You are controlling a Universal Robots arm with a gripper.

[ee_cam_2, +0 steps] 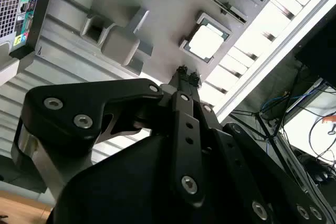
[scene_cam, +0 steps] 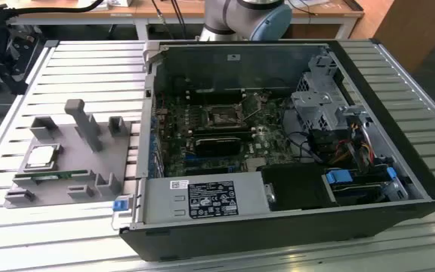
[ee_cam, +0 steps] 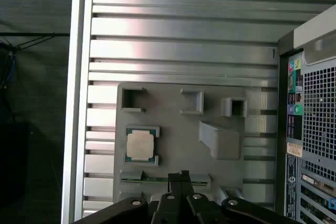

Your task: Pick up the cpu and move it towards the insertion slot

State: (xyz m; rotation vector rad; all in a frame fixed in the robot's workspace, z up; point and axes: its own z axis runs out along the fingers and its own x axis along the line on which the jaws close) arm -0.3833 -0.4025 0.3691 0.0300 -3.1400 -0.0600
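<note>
The cpu (scene_cam: 42, 156) is seen lying flat, silvery top up, in a square recess of a grey holder (scene_cam: 77, 148) that is set on the slatted metal table (scene_cam: 89, 62), at the exterior view's left of an open computer case (scene_cam: 278, 232). A green memory stick (scene_cam: 47, 177) is seated on edge in a slot of the same holder, just beside the cpu. The insertion slot (scene_cam: 224, 117) is found inside the case on the motherboard, a black square framed in bright metal, well apart from the cpu and with nothing seated in it. In both wrist views the hand (ee_cam_2: 186, 73) (ee_cam: 181, 176) is shown raised above the holder, its black fingertips brought together and nothing clasped between them. The cpu (ee_cam_2: 206, 42) (ee_cam: 140, 145) is not touched by the hand; a clear stretch of the grey holder (ee_cam_2: 157, 3) (ee_cam: 173, 150) is seen between them. In the first wrist view the fingertips are lined up over the memory stick (ee_cam: 152, 180), and the rear panel of the case (ee_cam: 315, 119) is seen beside the holder.
</note>
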